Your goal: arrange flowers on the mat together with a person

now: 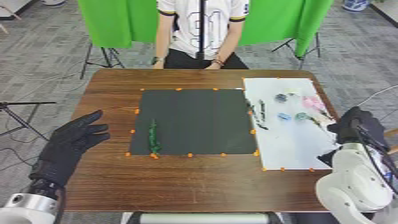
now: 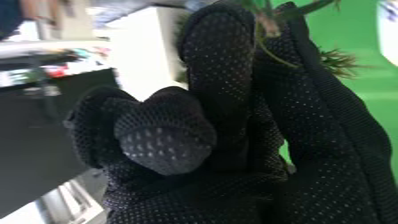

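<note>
Brown wooden table (image 1: 169, 192): upright on its base, small orange markers (image 1: 189, 155) spaced in rows on its top. Beyond the far edge, green cloth (image 1: 111, 22) hangs as a backdrop — also seen in the right wrist view. A dark vertical pole (image 1: 202, 30) stands before the cloth. Black stand legs (image 1: 108, 57) are splayed at the cloth's left end, a second set (image 1: 304, 52) at its right. Flooring: grey, patterned (image 1: 53, 75). Blue-and-white pot (image 1: 355, 5): top right corner of the head view. Thin dark cable (image 1: 12, 151): on the floor, left side.
</note>
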